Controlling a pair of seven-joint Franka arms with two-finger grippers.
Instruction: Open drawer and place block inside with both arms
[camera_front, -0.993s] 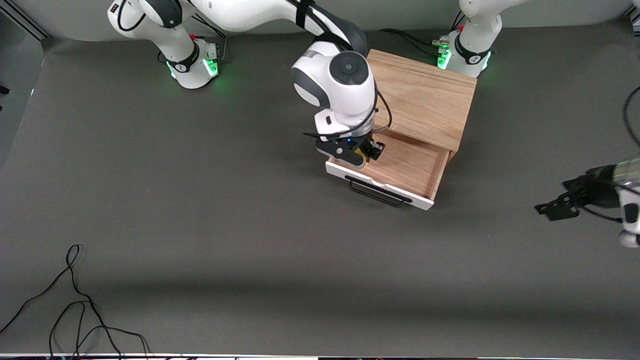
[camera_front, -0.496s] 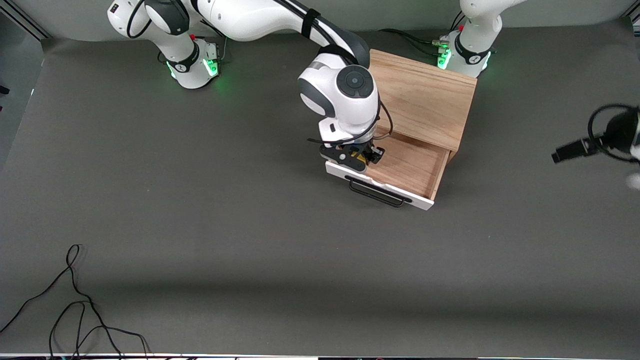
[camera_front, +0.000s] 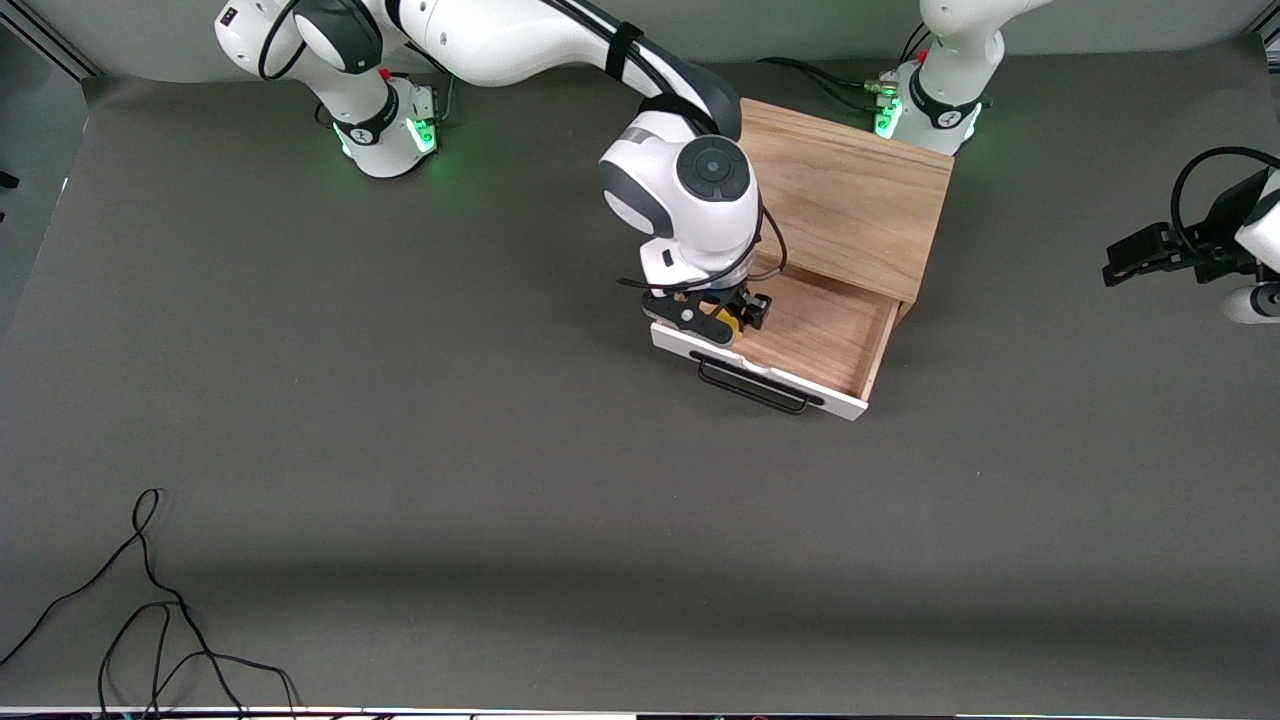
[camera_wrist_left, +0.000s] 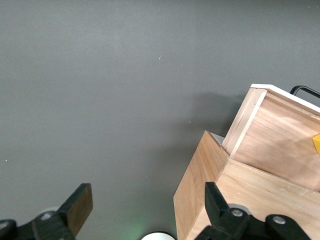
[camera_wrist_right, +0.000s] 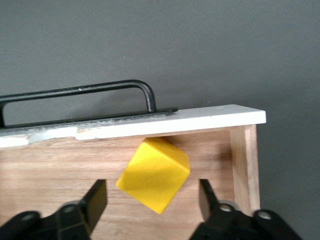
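The drawer (camera_front: 820, 335) is pulled out of the wooden cabinet (camera_front: 850, 200), its white front and black handle (camera_front: 750, 390) toward the front camera. My right gripper (camera_front: 725, 318) hangs low in the drawer at the corner toward the right arm's end, open. The yellow block (camera_wrist_right: 154, 174) sits tilted on an edge against the drawer front, between the fingers (camera_wrist_right: 95, 200) and touching neither. My left gripper (camera_front: 1130, 255) is open and empty, over bare table at the left arm's end. In the left wrist view the gripper (camera_wrist_left: 147, 197) faces the cabinet's side (camera_wrist_left: 200, 185) and the drawer (camera_wrist_left: 280, 145).
A loose black cable (camera_front: 150, 600) lies on the dark table mat near the front camera at the right arm's end. Both arm bases (camera_front: 385, 130) stand along the table's edge by the cabinet.
My right gripper has sunk into the drawer and opened, letting go of the block. My left arm has swung up and away from the front camera.
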